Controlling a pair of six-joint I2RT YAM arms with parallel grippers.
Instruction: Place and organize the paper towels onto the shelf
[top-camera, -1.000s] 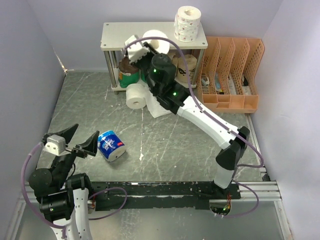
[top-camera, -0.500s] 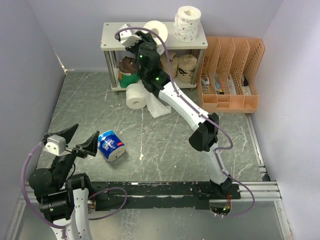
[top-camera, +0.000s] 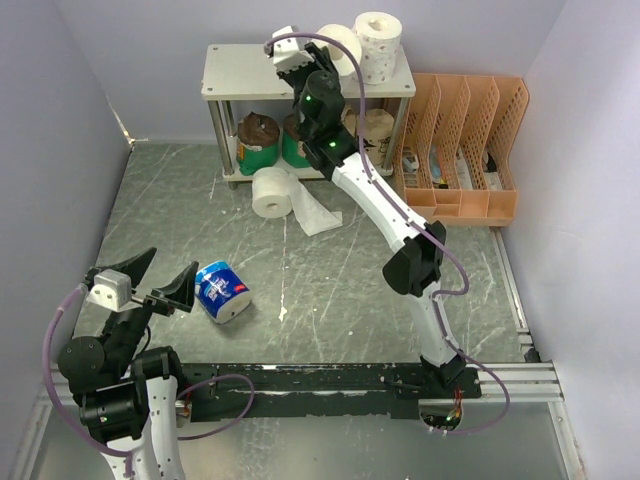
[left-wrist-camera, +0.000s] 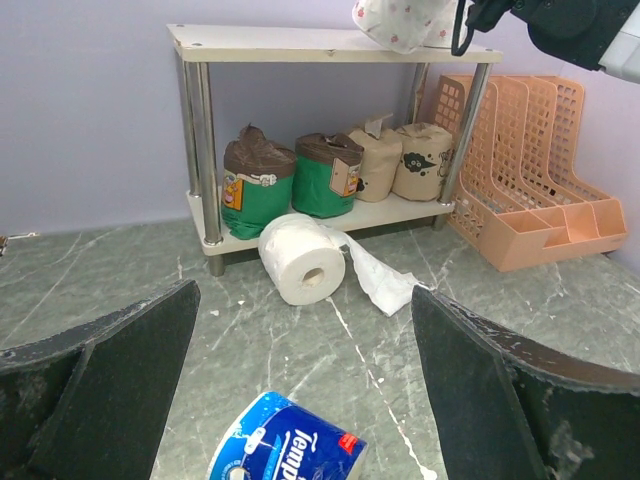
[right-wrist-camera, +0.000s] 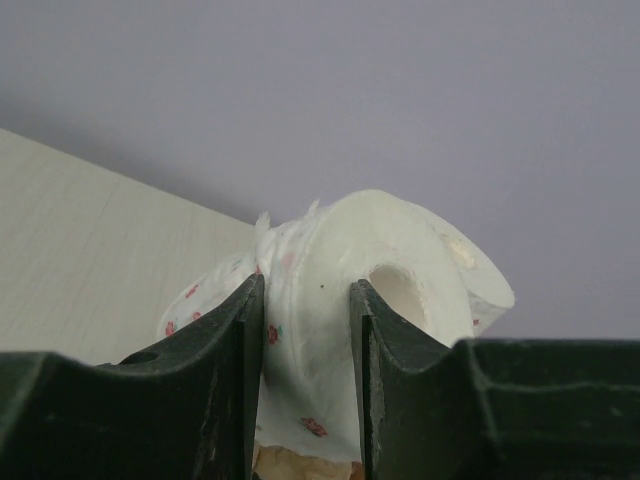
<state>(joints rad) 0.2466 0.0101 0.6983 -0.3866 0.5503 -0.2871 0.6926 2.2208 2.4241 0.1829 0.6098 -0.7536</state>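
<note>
Where pale lilac walls (top-camera: 75, 110) box in a grey-green marbled desk (top-camera: 330, 290), the right arm (top-camera: 395, 220) rises from its base at the near edge. It folds at the elbow and reaches far across to the top of the shelf (top-camera: 245, 75), which stands against the back wall. An orange file organizer (top-camera: 465, 150) sits just beside the shelf on the right. The left arm (top-camera: 115, 370) is drawn up low at the near left corner. The left pincer (top-camera: 158, 275) is released, its fingers spread wide above the desk. A blue-and-white wrapped roll (top-camera: 222, 292) lies on its side just beside it.

The right pincer (right-wrist-camera: 305, 340) is clenched on a white roll printed with small red flowers (top-camera: 335, 35). It holds the roll at the shelf's top board, just beside a patterned roll standing upright (top-camera: 378, 45). Whether the held roll rests on the board cannot be told.

On the lower board stand two green-wrapped rolls (left-wrist-camera: 328, 185) and two tan rolls (left-wrist-camera: 420, 165). A plain white roll (left-wrist-camera: 302, 265) lies on the desk in front of the shelf, with a loose sheet (left-wrist-camera: 380, 285) trailing from it.
</note>
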